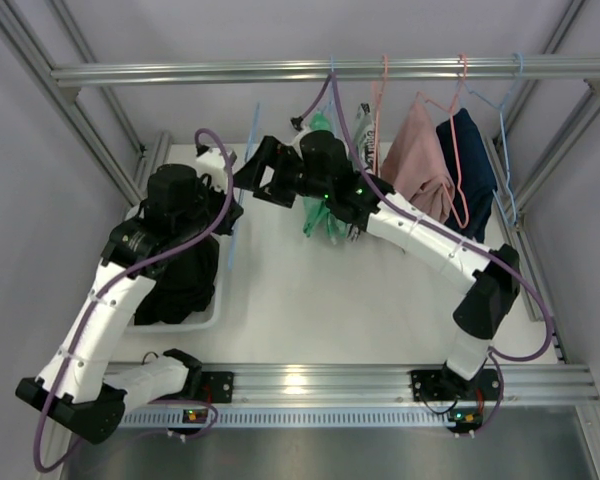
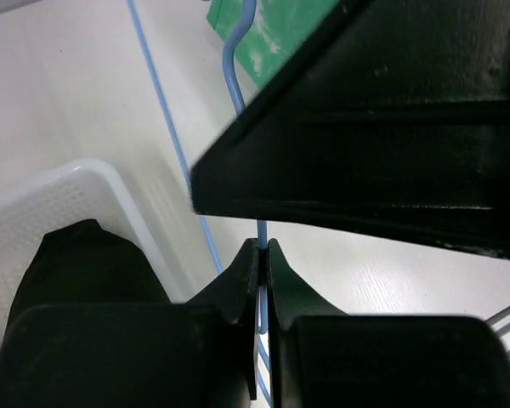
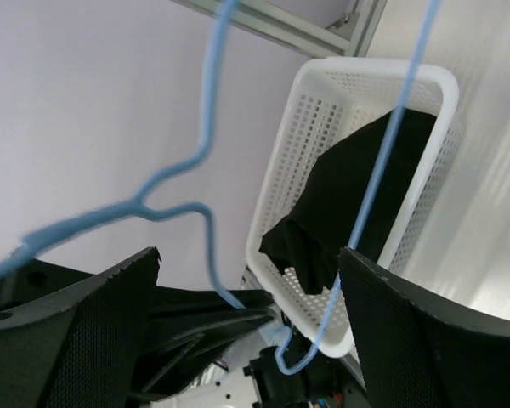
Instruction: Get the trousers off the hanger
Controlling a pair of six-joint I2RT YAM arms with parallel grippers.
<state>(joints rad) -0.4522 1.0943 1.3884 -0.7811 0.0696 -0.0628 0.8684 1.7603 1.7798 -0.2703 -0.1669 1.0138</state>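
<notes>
Trousers (image 3: pixel 357 195) lie in the basket (image 3: pixel 319 93); just beside it, left gripper (image 2: pixel 262 255) pinches the bare hanger (image 2: pixel 235 76), right gripper (image 3: pixel 248 263) spread wide. Best: hold the pinch firm, draw right clear of the hanger

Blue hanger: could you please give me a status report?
Left gripper shut on blue hanger. Right gripper open, hanger wire between its fingers. Black trousers in white basket, off hanger.

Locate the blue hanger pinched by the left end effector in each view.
Top external: blue hanger left of centre, beside the white basket.
Left wrist: top centre down into the left end effector.
Right wrist: upper left through centre.
Shared landmark: the white basket.
</notes>
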